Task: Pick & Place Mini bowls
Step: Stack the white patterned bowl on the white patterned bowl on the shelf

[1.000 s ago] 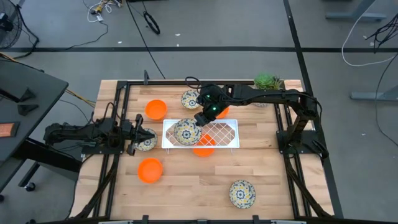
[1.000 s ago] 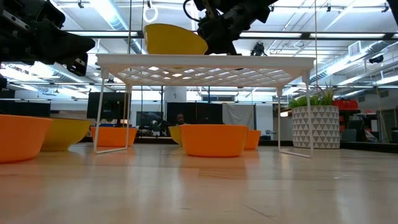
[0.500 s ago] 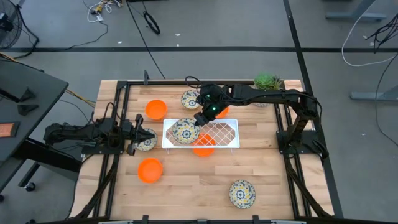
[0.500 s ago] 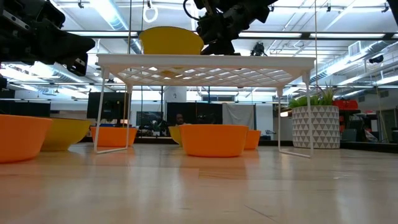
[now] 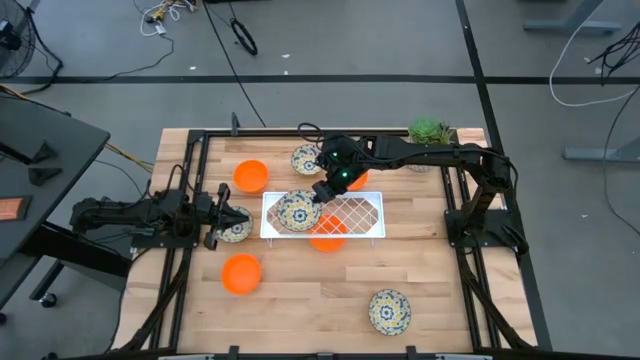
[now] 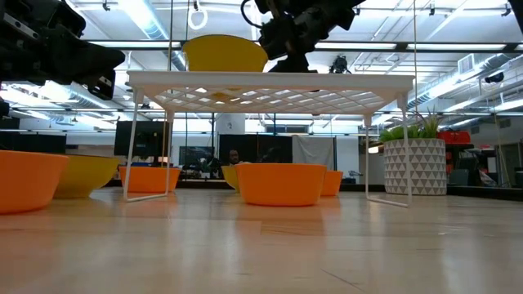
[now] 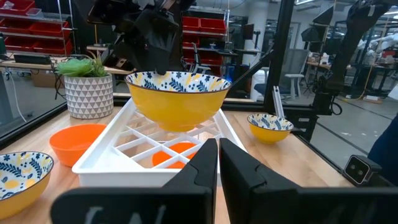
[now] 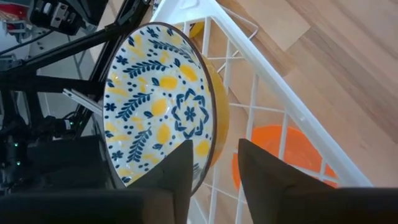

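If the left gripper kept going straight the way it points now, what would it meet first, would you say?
Probably the white wire rack directly ahead of the shut left gripper, with the floral yellow bowl sitting on top; depth is uncertain.

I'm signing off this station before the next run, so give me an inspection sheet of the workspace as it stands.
Surface: wooden table, bare at the near middle.
Job's things: one patterned bowl sits on the white wire rack; orange bowl under the rack; other bowls spread over the table, patterned and orange.
Clutter: potted plant at the far right corner.
Grippers: right gripper open astride the racked bowl's rim; left gripper shut, at the table's left side, by a patterned bowl.
Cables: loose cables on the floor beyond the table.
Surroundings: shelving and workshop gear behind.
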Controlling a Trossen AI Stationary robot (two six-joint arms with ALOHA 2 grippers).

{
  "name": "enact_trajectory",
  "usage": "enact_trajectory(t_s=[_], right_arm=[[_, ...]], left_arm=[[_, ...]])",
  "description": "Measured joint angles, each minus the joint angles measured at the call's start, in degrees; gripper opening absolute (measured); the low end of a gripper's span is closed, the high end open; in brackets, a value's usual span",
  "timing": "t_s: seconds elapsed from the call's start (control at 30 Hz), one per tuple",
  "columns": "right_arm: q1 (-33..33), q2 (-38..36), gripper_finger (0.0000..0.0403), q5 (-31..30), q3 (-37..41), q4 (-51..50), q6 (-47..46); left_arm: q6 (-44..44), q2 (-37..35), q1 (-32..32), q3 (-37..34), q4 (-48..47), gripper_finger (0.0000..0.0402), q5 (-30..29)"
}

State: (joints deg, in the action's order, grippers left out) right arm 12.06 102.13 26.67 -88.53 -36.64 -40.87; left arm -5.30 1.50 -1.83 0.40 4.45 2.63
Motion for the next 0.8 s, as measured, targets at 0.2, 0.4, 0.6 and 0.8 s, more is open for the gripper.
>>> enact_trajectory(t_s=[0.2,0.4,0.6,0.8], right_arm=[[0.0,-1.8,0.016,0.4,0.0,0.0,0.9],[0.2,-5.6,0.0176,0.2,0.0,-0.6,2.5],[-0.8,-10.6,0.0174,-0.3,0.0,-0.8,5.3],[-2.6,-13.9,0.0173,-0.6,0.0,-1.0,8.6]], left_arm=[[0.0,0.0,0.0,0.0,0.0,0.0023,0.0],[0.0,0.0,0.0,0.0,0.0,0.0023,0.0],[0.0,0.0,0.0,0.0,0.0,0.0023,0.0],[0.0,0.0,0.0,0.0,0.0,0.0023,0.0]])
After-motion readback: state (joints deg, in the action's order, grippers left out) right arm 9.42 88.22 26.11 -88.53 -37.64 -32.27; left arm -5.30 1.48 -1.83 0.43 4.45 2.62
